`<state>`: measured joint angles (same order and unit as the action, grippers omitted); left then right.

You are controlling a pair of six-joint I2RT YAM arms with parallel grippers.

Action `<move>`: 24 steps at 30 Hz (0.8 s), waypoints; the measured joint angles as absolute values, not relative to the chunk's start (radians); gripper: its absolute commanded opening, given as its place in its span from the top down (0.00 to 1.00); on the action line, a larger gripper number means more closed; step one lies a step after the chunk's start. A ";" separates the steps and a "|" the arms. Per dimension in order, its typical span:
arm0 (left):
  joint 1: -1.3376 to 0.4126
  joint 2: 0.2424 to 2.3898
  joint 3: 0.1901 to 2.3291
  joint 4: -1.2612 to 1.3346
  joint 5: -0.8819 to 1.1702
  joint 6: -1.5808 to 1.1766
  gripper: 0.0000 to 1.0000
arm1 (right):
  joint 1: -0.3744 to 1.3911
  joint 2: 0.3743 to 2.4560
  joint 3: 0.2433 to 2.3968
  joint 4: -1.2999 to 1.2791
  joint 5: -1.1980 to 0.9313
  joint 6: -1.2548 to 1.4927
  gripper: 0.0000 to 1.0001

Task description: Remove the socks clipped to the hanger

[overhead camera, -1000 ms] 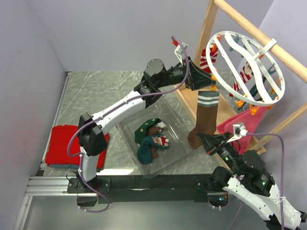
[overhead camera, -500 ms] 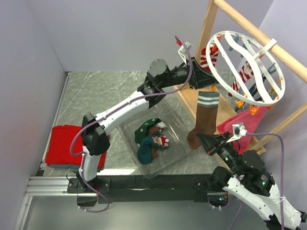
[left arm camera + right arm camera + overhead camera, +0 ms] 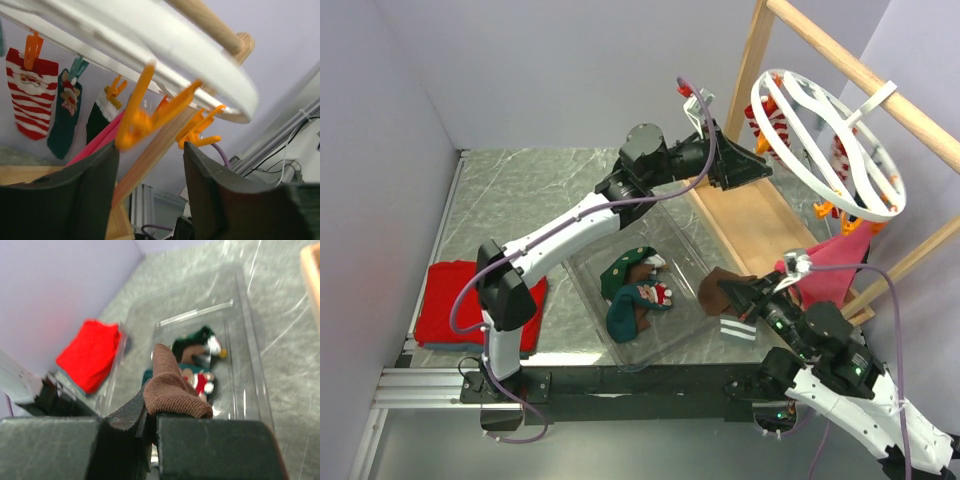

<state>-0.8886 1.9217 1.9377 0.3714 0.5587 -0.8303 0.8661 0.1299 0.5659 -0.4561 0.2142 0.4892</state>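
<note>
The white ring hanger [image 3: 825, 140] hangs from the wooden rail, with orange pegs [image 3: 137, 120] on its rim [image 3: 150, 45]. A red-and-white striped sock [image 3: 30, 100], a dark green sock [image 3: 65, 115], a dark sock with a white cuff [image 3: 100, 120] and a pink sock [image 3: 830, 270] stay clipped on. My left gripper [image 3: 750, 165] is open and empty just under the rim, its fingers [image 3: 210, 190] either side of an orange peg. My right gripper [image 3: 725, 295] is shut on the heel of a brown sock [image 3: 172, 385], which is free of the hanger and droops over the tray's right edge.
A clear plastic tray [image 3: 590, 275] on the marble table holds two dark green socks [image 3: 635, 290], also seen in the right wrist view [image 3: 200, 360]. A folded red cloth [image 3: 455, 300] lies at the left. The wooden rail frame [image 3: 750, 70] and its base board stand at the right.
The brown sock has come off its peg. My right gripper has pulled it down and left towards the tray. The hanger ring has tilted and swung.
</note>
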 measured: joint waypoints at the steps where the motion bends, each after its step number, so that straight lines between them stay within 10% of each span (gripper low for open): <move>1: -0.889 1.911 1.927 0.358 0.557 -0.823 0.39 | 0.866 0.154 0.566 -0.456 0.204 0.491 1.00; 20: -0.890 1.050 1.248 0.121 0.177 -0.540 0.21 | 0.880 0.743 0.560 -0.137 0.009 0.526 1.00; 24: -0.890 0.924 1.151 0.081 0.116 -0.530 0.19 | 0.887 0.897 0.611 -0.105 -0.002 0.533 0.58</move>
<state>-0.8898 0.9241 1.1507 0.0814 0.1158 -0.5297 0.8871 0.8970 0.6113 -0.1047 -0.0025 0.5335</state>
